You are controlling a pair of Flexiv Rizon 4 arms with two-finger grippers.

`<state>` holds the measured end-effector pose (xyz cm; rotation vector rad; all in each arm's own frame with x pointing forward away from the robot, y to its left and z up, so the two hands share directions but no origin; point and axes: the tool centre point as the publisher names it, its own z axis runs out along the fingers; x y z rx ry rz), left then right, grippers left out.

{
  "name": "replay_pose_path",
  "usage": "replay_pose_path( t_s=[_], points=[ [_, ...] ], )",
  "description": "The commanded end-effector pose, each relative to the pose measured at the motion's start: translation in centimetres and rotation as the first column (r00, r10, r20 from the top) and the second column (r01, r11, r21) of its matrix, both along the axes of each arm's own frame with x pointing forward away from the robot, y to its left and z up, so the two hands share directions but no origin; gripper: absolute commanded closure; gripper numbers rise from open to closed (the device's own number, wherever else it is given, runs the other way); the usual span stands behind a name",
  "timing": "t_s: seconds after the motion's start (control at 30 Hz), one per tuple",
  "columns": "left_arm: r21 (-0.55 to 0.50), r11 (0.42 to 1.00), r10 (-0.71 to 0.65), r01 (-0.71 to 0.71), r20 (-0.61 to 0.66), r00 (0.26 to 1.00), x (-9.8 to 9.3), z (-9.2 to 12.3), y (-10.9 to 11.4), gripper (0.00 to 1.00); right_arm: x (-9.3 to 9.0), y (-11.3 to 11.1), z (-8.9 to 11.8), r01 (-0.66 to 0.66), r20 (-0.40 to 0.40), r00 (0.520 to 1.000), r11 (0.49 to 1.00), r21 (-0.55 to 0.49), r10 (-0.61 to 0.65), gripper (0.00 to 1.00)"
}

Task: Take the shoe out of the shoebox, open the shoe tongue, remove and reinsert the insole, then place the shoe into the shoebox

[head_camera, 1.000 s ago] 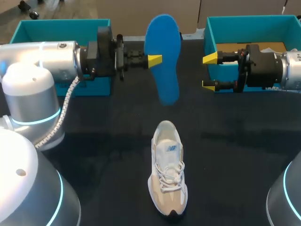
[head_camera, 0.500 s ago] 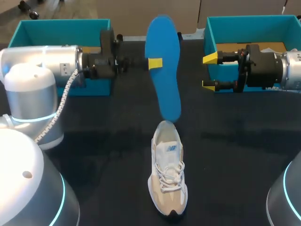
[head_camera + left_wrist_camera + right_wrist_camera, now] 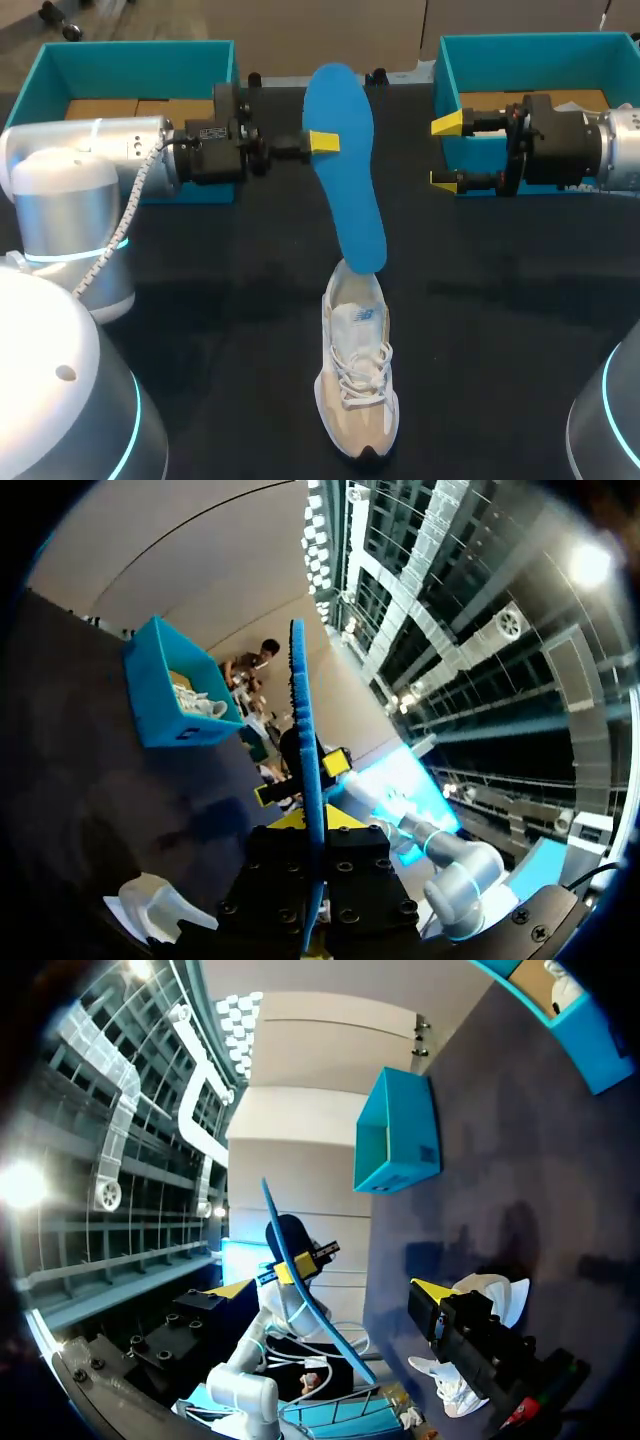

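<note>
The blue insole (image 3: 345, 170) is up on end, its lower tip right at the shoe's (image 3: 357, 370) heel opening. From above I can't tell whether it is inside the collar or only resting on the rim. My left gripper (image 3: 322, 141) is clamped on the insole's upper half, well beyond the shoe's heel. In the left wrist view the insole runs edge-on between the closed fingers.

The shoe sits upright on the black table (image 3: 250, 300), toe pointing back at me, with nothing holding it. My right gripper (image 3: 445, 152) is off beyond the shoe and to its right, at the front wall of the teal shoebox (image 3: 520, 45). Its fingers are spread wide and hold nothing. The other teal box (image 3: 130, 55) is beyond the shoe to its left, behind my left arm.

Now the worry. I'm gripping high, so the long free end could buckle or fold if the tip snags on the collar or tongue. Since the shoe is unbraced, a push down could slide it toward me or tip it over. The insole might also twist in my grip and go in crooked.

A second ago the insole hung clear of the shoe. It has since dropped and leaned until its tip met the heel opening, and my left wrist has turned. The right arm hasn't budged.
</note>
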<state>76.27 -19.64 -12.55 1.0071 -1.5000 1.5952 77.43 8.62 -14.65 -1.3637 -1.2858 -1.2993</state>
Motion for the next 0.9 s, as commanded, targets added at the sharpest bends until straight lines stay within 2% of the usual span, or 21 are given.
replay_pose_path(
  t_s=[0.03, 0.6, 0.7, 0.9],
  points=[
    [-0.002, 1.000, 0.009, -0.010, -0.234, 0.972, 0.0, -0.6, -0.4, 1.00, -0.1, 0.1, 0.0, 0.002, 0.000, 1.000, 1.000, 0.000, -0.002, 0.00],
    [-0.017, 1.000, 0.014, -0.020, -0.308, 0.951, 1.0, -3.8, -0.6, 1.00, -0.1, 0.1, 0.0, 0.002, 0.000, 1.000, 1.000, 0.000, -0.002, 0.00],
    [-0.018, 1.000, 0.012, -0.019, -0.339, 0.941, 1.2, -4.0, -0.6, 1.00, 0.2, 0.1, 1.0, -0.011, 0.041, 0.999, 0.996, -0.085, 0.015, 0.00],
    [-0.017, 1.000, 0.008, -0.016, -0.408, 0.913, 1.8, -4.5, -0.7, 1.00, 0.6, 0.3, 2.9, -0.031, 0.068, 0.996, 0.957, -0.288, 0.053, 0.00]
  ],
)
